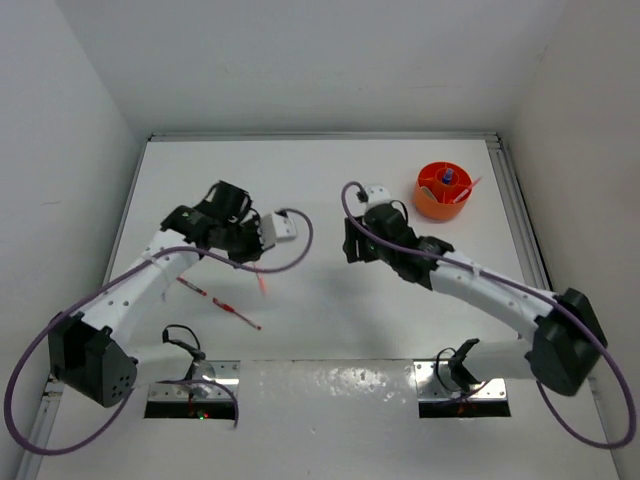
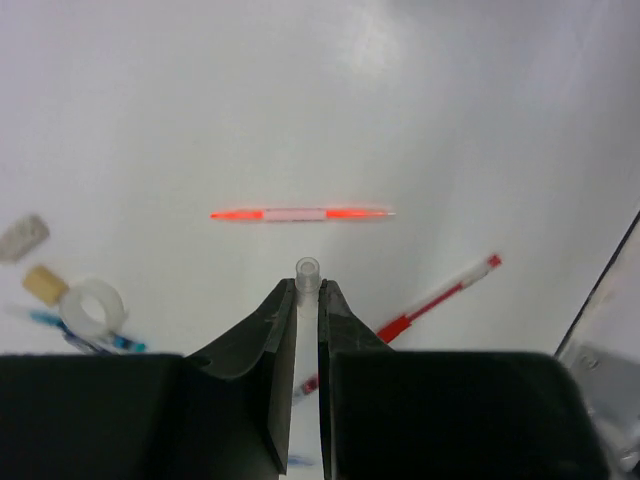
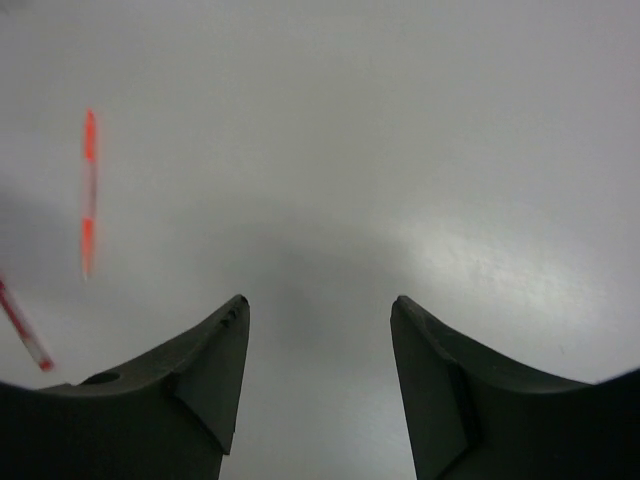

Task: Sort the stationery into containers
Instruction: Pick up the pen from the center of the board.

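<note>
pen [image 2: 307, 270] clamped in the closed left jaws: carry it level across to the orange tub [image 1: 432, 207] (right jaws gape, holding nothing) and release low.

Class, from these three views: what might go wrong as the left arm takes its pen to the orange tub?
1. The left gripper is shut on a thin pen, only its clear end showing beyond the jaws; such a slim grip may slip or pivot.
2. The orange tub stands far right, beyond the right gripper, open over bare table; the two might collide on the way.
</note>
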Tool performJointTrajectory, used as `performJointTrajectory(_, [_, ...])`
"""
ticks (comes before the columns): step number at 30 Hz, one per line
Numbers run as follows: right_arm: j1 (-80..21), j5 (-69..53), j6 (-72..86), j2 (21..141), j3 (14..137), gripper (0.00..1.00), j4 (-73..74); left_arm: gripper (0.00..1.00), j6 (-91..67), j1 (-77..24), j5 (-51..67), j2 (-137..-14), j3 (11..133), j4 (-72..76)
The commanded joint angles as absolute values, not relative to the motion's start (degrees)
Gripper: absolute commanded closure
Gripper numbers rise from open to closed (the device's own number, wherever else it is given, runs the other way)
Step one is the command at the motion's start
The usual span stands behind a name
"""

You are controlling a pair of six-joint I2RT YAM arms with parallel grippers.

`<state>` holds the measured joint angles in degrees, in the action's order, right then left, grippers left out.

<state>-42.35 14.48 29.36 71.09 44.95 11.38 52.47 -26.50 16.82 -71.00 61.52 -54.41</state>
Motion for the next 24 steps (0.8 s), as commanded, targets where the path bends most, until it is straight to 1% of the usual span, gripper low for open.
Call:
performJointTrajectory(1, [-44.2,12.6,30.7,82.5,57.4,0.42,12.0,1.00,34.4,-17.9,26.6,-68.5,64.1,-53.4])
performJointTrajectory(2, [-45.5,12.8,30.9,85.3,60.3,0.42,13.1,1.00,31.9,-12.9,27.6,-67.9,64.4,-52.4])
performJointTrajectory(3, [-46.1,12.9,31.2,88.1,66.1,0.42,13.9,1.00,29.5,-10.2,28.6,-67.4,64.4,-50.7])
performJointTrajectory(4, [-46.8,12.9,31.5,93.6,69.0,0.42,14.8,1.00,24.9,-7.7,29.2,-66.7,64.3,-49.8])
performJointTrajectory(5, [-48.1,12.0,31.9,96.2,71.4,0.42,15.7,1.00,23.0,-2.9,30.0,-65.2,63.5,-47.7])
performJointTrajectory(6, [-48.8,11.7,32.1,98.3,76.0,0.42,15.9,1.00,21.2,-0.6,30.1,-64.4,63.0,-46.3])
performJointTrajectory(8, [-50.8,11.0,32.3,104.7,80.2,0.42,16.1,1.00,17.1,6.0,30.2,-62.0,61.9,-42.5])
performJointTrajectory(13, [-56.0,10.9,30.4,116.5,96.2,0.43,20.0,1.00,7.7,17.6,27.3,-60.9,60.1,-37.7])
performJointTrajectory(14, [-56.9,11.3,28.9,120.9,101.6,0.42,21.3,1.00,6.4,18.3,26.3,-61.0,59.9,-36.4])
performJointTrajectory(17, [-59.3,12.7,27.6,128.5,110.8,0.42,26.4,1.00,3.6,19.4,22.0,-60.7,59.1,-34.6])
performJointTrajectory(20, [-60.1,12.7,28.6,132.0,113.5,0.42,27.6,1.00,1.7,19.5,17.1,-60.4,59.1,-34.0])
performJointTrajectory(24, [-60.7,16.1,30.0,135.0,113.8,0.45,27.9,1.00,0.7,19.4,13.4,-59.9,59.7,-33.0])
